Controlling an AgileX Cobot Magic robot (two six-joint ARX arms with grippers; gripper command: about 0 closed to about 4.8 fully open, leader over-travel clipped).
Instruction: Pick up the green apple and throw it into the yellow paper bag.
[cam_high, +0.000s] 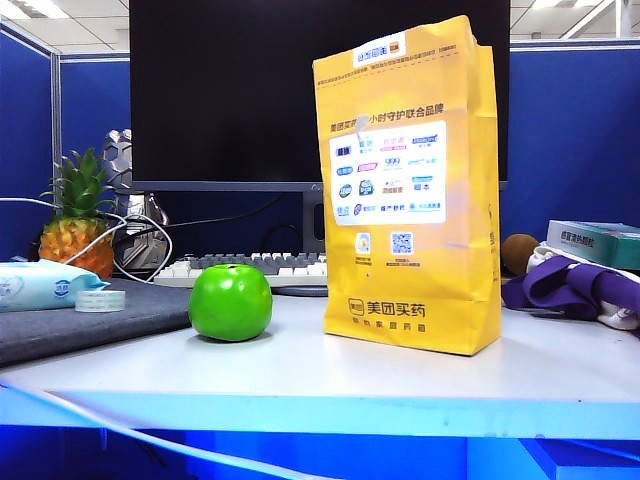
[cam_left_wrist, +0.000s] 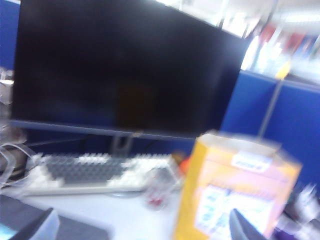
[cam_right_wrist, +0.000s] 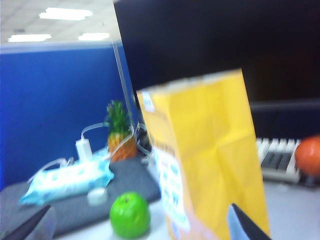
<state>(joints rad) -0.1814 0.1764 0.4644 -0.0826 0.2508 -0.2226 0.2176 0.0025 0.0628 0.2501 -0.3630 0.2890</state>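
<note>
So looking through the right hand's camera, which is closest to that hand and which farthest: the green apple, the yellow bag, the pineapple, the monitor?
Going by the right wrist view, with the right hand open, fingertips at the picture's edge:
1. Yellow paper bag, right in front of the hand.
2. Green apple, beside the bag; too close to call against it.
3. Pineapple, behind the apple.
4. Monitor, at the back.

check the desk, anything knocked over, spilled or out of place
Nothing stands out. The green apple sits on the table, apart from the yellow paper bag, which stands upright with its top folded shut. Neither gripper touches either; the right gripper stands open, the left gripper is barely visible.
</note>
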